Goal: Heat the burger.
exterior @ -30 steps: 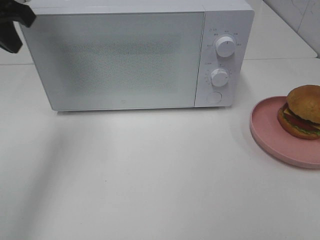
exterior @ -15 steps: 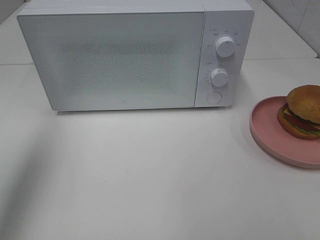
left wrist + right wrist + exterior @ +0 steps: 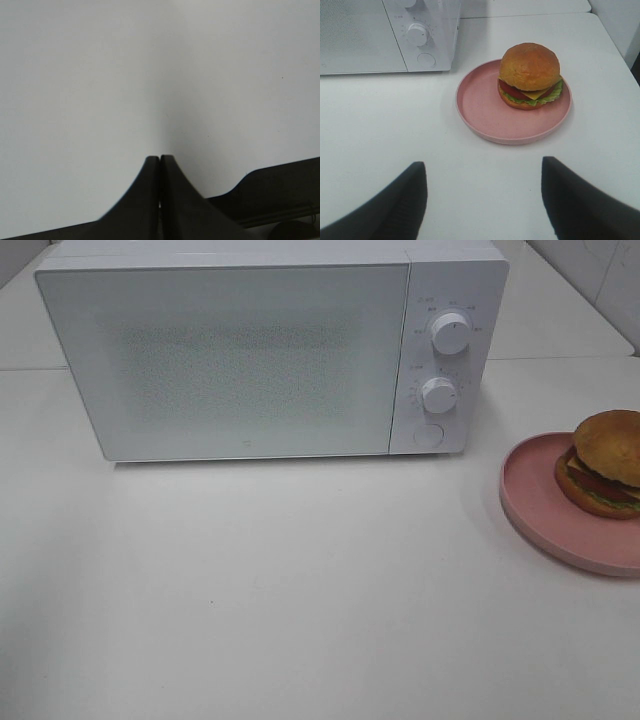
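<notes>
Burger staged beside a closed microwave, both tools clear of it.

Left to right: the left tool (image 3: 160, 165) hangs over a bare part of the surface (image 3: 300, 580) with its fingers pressed together and holding nothing, out of the high view, still moving. The microwave (image 3: 270, 350) stands at the surface's far edge, door shut, its dials (image 3: 450, 333) facing forward, so the door probably has to be opened first. The burger (image 3: 530, 75) sits on the pink plate (image 3: 485, 110) near the surface's right edge, just right of the microwave. The right tool (image 3: 482, 195) stands wide and empty, nearer the front edge than the plate, its fingers apart from the plate, which is centred ahead of its gap as if lined up for a grasp.
</notes>
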Controlling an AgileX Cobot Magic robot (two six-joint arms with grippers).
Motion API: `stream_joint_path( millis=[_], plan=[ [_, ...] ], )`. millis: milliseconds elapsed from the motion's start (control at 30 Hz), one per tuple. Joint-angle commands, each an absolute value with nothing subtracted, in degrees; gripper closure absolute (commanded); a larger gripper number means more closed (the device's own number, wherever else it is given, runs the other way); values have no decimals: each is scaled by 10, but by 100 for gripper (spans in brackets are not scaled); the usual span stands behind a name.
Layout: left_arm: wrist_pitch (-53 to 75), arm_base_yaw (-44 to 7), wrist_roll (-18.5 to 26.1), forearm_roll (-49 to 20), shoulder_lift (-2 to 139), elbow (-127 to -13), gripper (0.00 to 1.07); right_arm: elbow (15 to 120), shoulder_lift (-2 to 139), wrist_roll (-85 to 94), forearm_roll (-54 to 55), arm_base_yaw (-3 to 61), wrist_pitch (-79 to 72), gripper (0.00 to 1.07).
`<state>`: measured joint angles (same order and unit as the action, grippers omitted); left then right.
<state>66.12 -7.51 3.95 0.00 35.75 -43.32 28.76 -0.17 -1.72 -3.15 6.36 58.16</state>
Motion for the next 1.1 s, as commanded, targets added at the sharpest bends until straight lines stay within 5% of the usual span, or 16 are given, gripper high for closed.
stream_joint_path(
  millis=[33, 467, 1100],
  plan=[
    [665, -74, 37, 0, 258, -386, 106, 286, -16, -13, -29, 60, 574, 45],
    [663, -74, 51, -13, 37, -311, 106, 286, -16, -13, -29, 60, 574, 45],
    [596, -74, 75, -11, 18, -285, 106, 286, -16, -13, -29, 60, 574, 45]
  ],
)
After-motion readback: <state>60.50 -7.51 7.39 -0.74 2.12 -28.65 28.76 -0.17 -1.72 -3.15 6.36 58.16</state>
